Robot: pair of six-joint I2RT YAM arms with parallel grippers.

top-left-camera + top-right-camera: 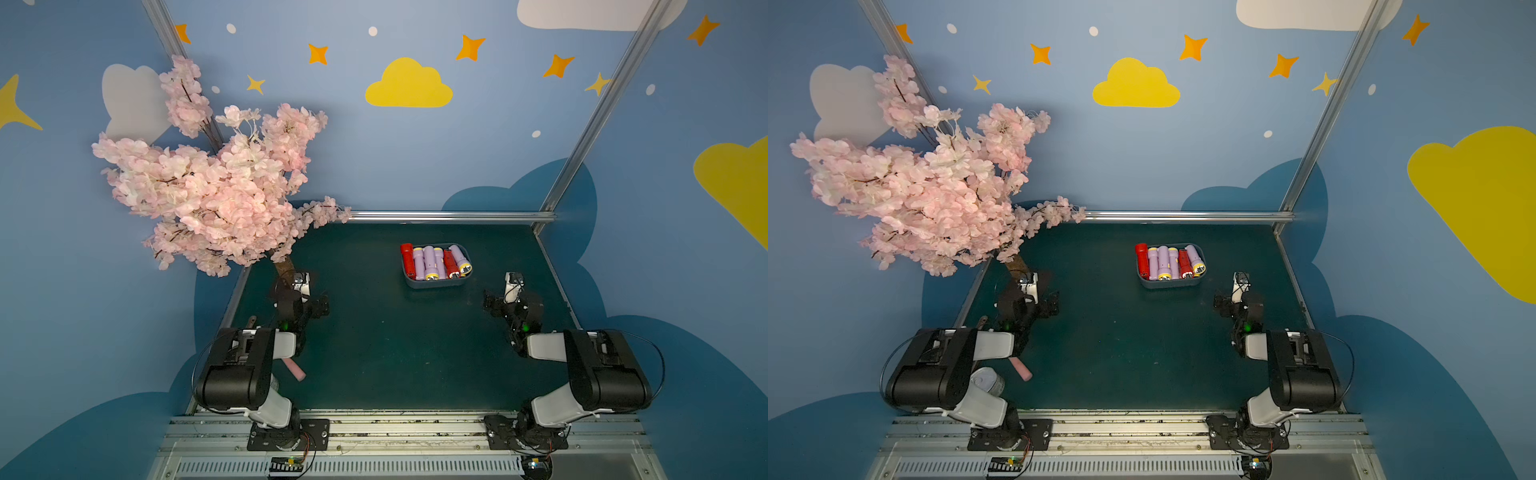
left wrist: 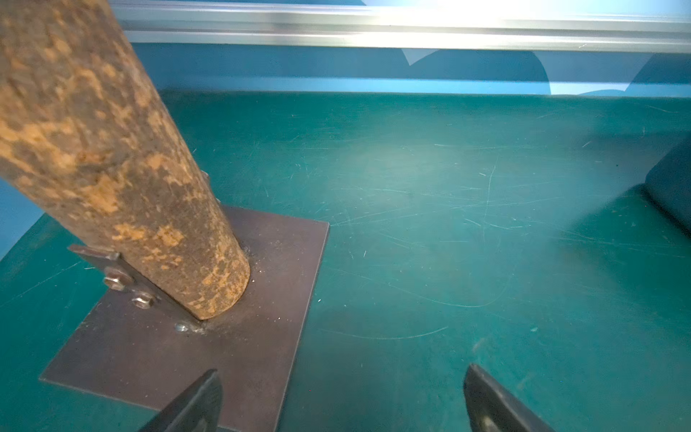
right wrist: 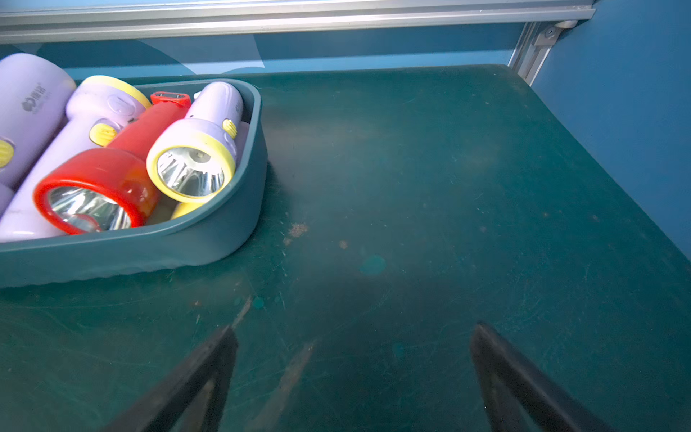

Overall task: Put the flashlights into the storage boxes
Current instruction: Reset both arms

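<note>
We see dark green table mat (image 1: 390, 357), scuffed, scratched, few rusty specks. Blue-grey tub (image 1: 435, 284) sits on it, right of centre, toward far edge. Near far-left corner, dark metal plate (image 2: 224, 336) lies flat on mat, tree trunk (image 2: 112, 168) standing on it. At near-left edge we spot tin can (image 1: 987, 380) and pink handle (image 1: 1022, 370), both partly hidden.

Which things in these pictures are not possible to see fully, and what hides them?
Tin can: in a top view, mostly behind the left arm.
Pink handle: top views, left arm covers its other end.
Storage box: right wrist view, cut off by the picture's edge.
Flashlights: lower layer hidden under the upper ones.
</note>
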